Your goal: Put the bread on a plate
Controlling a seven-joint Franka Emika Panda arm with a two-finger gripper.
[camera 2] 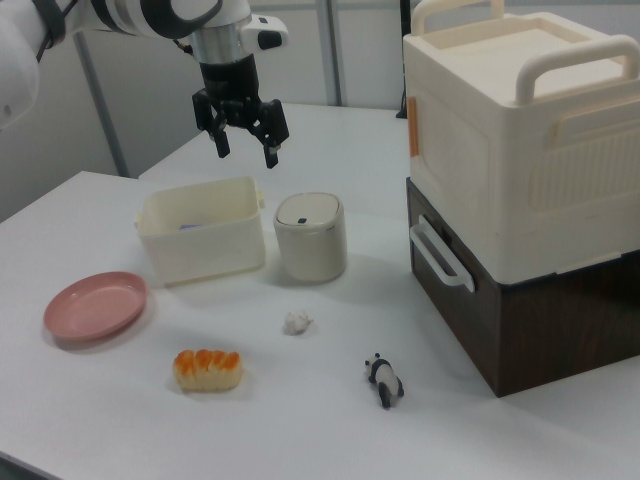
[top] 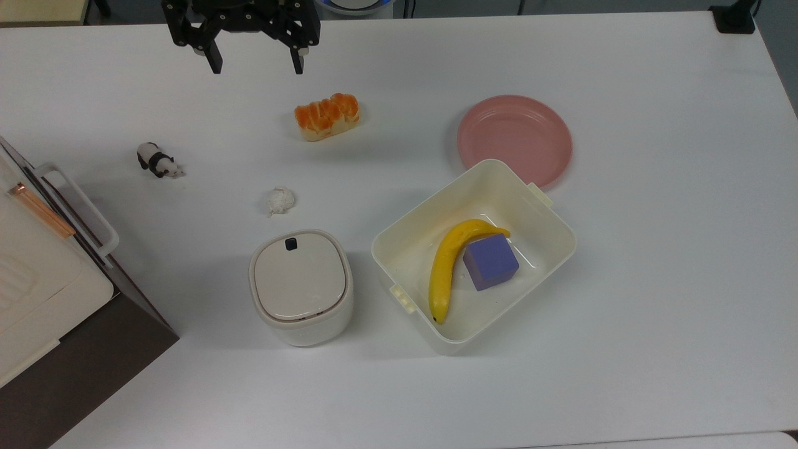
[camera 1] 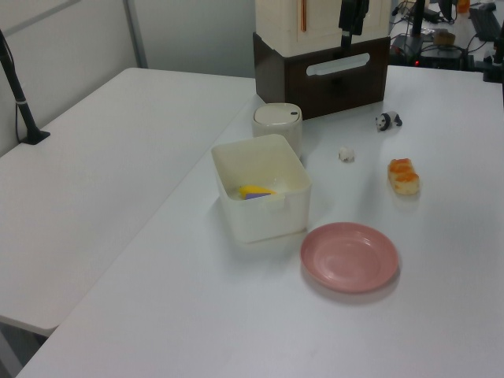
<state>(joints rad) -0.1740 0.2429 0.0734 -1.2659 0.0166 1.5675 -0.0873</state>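
The bread [top: 326, 116] lies on the white table, a small loaf with a glossy orange segmented top and pale sides; it also shows as bread [camera 1: 403, 176] and bread [camera 2: 207, 369]. The pink plate [top: 515, 140] sits bare to the top view's right of it, plate [camera 1: 349, 257] and plate [camera 2: 95, 305]. My gripper [top: 257, 66] hangs open above the table's far edge, up and to the top view's left of the bread, holding nothing. In the right view the gripper [camera 2: 243, 153] is high in the air.
A cream tub [top: 472, 252] holding a banana [top: 447, 265] and a purple cube [top: 490, 261] touches the plate's near side. A lidded cream canister [top: 301, 287], a white crumpled ball [top: 279, 201], a toy panda [top: 158, 160] and a brown-and-cream stacked box [camera 2: 525, 180] stand around.
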